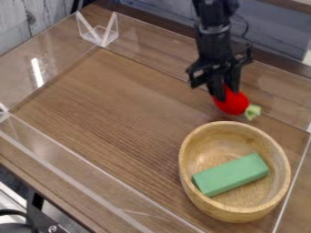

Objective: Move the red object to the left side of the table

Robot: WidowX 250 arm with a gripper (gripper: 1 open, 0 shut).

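Note:
The red object point(234, 100), a small glossy oval toy with a light green stem end pointing right, is at the right rear of the brown wood-grain table point(109, 118). My gripper point(223, 89) points steeply down onto its upper left part, and its black fingers are shut on the red object. I cannot tell whether the toy is clear of the wood. The left side of the table lies far from the gripper.
A round light wooden bowl point(191, 146) stands at the front right, close below the toy, with a green rectangular block point(230, 174) lying in it. Low clear acrylic walls point(36, 68) border the table. A small clear folded stand point(97, 30) sits at the back left.

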